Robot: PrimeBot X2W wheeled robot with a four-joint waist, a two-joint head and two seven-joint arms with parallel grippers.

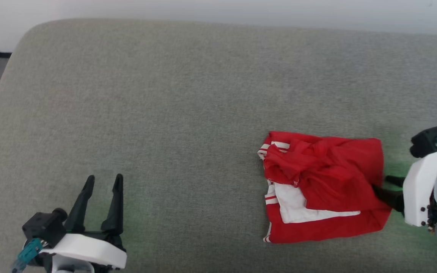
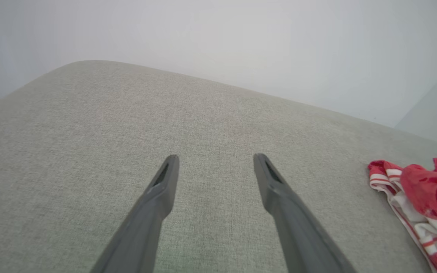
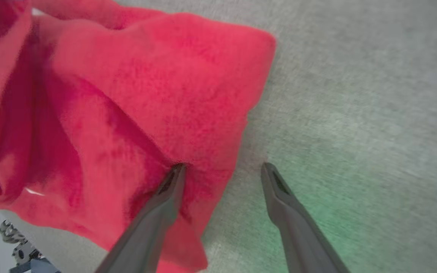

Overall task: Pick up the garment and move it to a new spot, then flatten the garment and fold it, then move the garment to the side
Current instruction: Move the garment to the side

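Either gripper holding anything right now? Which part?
Nothing is held. The left gripper is open over bare cushion. The right gripper is open at the edge of the shirt, one finger on the red fabric, not closed.

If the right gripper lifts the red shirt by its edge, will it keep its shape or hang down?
The garment lies in soft crumpled folds, so it will probably hang limp and unfold. It looks thin, so likely light. Pushed by the right gripper, it may bunch on the textured grey cushion rather than slide.
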